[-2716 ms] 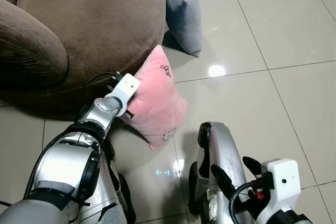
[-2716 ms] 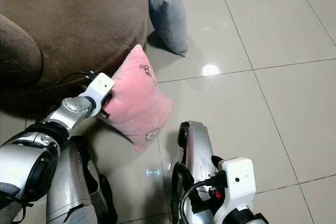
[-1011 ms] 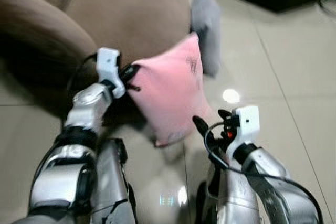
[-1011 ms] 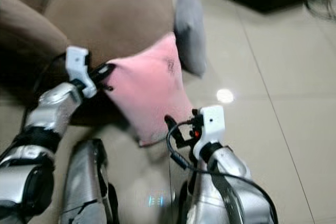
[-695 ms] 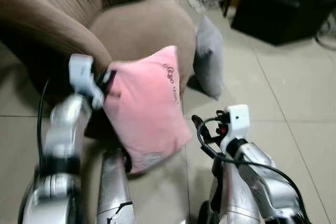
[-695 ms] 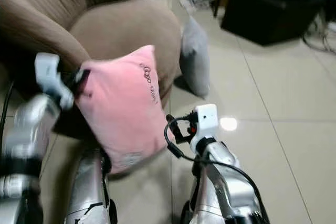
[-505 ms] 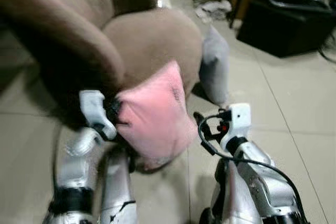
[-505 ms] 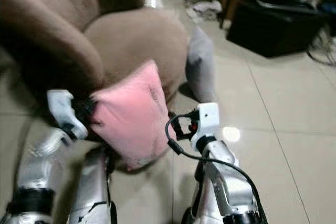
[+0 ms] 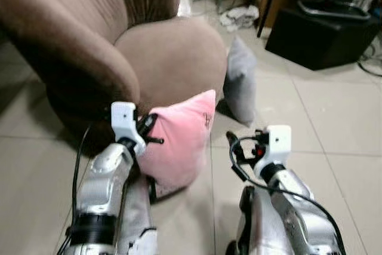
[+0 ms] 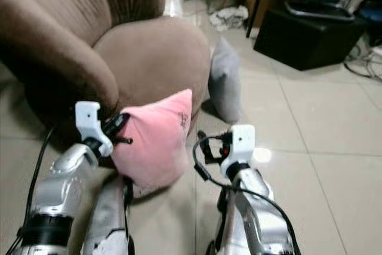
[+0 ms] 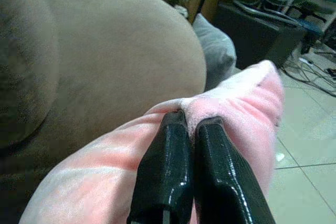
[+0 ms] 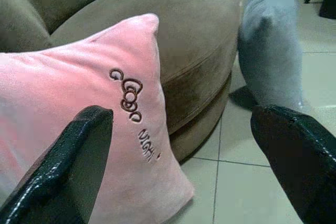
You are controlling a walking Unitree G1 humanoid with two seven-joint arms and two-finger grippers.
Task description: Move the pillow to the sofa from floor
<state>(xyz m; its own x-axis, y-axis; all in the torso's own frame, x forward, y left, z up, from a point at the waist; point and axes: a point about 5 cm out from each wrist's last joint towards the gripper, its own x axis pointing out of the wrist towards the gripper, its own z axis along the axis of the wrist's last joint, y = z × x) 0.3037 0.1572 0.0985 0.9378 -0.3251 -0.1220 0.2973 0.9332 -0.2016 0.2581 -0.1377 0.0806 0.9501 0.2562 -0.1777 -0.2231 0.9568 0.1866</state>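
Observation:
A pink pillow [image 9: 179, 141] with dark embroidered writing hangs off the floor in front of the brown sofa [image 9: 167, 52]. My left gripper [image 9: 147, 128] is shut on the pillow's near edge; in the left wrist view both fingers [image 11: 181, 177] pinch a fold of pink fabric [image 11: 236, 108]. My right gripper [image 9: 234, 147] is raised to the right of the pillow, open, with nothing between its fingers [image 12: 79, 161]. The pink pillow [image 12: 79, 103] shows in the right wrist view against the sofa seat.
A grey pillow [image 9: 239, 85] leans on the sofa's right side, standing on the tiled floor [image 9: 334, 117]. A black cabinet [image 9: 316, 34], a fan and cables are at the back right. My own legs are below the arms.
The pillow has been lifted off the floor by my left gripper and carried up before the sofa. My right arm has risen beside it. The camera has tilted up, showing more of the room.

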